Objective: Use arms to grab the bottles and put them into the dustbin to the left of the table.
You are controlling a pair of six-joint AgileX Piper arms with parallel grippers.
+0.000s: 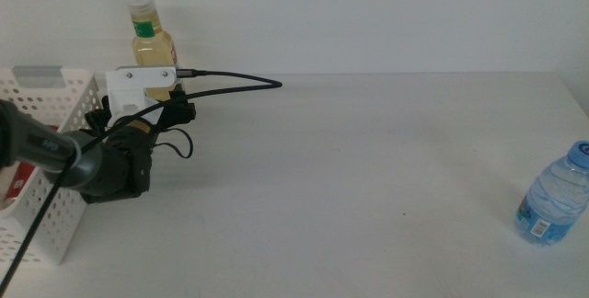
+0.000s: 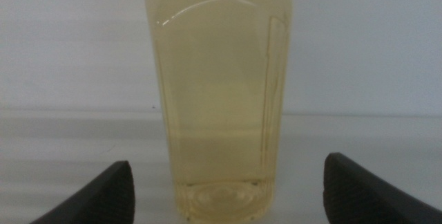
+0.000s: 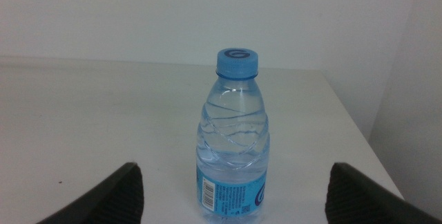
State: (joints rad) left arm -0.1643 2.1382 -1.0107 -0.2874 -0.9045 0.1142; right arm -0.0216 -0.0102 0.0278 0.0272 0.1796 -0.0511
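two bottles stand upright on the table [image 1: 368,178]. nearest, by the table's front right corner, is the water bottle [image 1: 553,195], clear with a blue cap and a blue label low on its body. the right gripper [image 3: 231,196] is out of the middle view; its own wrist view shows its two dark jaws spread wide, one to either side of this bottle, which stands a little ahead of them and untouched.

farther back, along the table's left edge, stands the dustbin [image 1: 57,105], a white basket with round holes in its walls and a grey patch on its rim. something red shows through the holes, too hidden to name. just beside the dustbin the left arm [image 1: 55,155] comes in, its black cable arching over the table.

at the far left part of the table, near the back edge, stands the yellow bottle [image 1: 152,45], with white cap and green collar. the left gripper [image 2: 228,186] is at its lower body. in the left wrist view the jaws are wide apart, the bottle between them with clear gaps on both sides, not gripped.
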